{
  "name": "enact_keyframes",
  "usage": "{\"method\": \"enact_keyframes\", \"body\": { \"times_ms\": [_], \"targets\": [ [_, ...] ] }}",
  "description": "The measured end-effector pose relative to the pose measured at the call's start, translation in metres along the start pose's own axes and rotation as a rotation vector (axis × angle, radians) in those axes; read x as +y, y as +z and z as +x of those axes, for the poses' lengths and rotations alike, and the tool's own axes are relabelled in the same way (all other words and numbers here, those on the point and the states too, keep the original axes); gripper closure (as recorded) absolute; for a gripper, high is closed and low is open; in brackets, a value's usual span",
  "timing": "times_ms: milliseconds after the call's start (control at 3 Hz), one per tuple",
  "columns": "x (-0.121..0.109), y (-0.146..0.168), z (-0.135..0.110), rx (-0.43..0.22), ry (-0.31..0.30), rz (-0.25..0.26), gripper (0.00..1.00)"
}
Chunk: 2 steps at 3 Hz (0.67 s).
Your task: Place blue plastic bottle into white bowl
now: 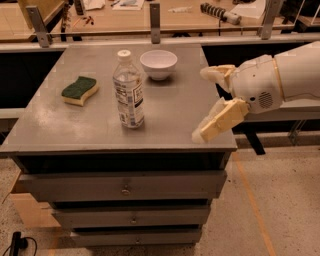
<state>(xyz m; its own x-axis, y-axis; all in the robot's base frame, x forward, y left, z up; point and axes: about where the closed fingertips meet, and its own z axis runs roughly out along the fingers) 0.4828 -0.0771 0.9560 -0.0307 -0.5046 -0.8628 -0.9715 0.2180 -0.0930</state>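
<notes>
The blue plastic bottle is a clear bottle with a white cap and a white label. It stands upright near the middle of the grey cabinet top. The white bowl sits behind it, a little to the right, near the back edge. My gripper is open and empty over the right edge of the top, its fingers spread wide and pointing left. It is well to the right of the bottle and touches nothing.
A green and yellow sponge lies on the left part of the top. Drawers run below the front edge. A wooden workbench with tools stands behind, beyond a rail with posts.
</notes>
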Motion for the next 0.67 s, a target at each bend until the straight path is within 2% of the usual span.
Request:
{"method": "enact_keyframes", "body": {
  "times_ms": [333,667],
  "targets": [
    [-0.007,0.014,-0.003,-0.051,0.027,0.043,0.0],
    [-0.016,0.058,-0.013,-0.172,0.091,0.082,0.0]
  ]
}}
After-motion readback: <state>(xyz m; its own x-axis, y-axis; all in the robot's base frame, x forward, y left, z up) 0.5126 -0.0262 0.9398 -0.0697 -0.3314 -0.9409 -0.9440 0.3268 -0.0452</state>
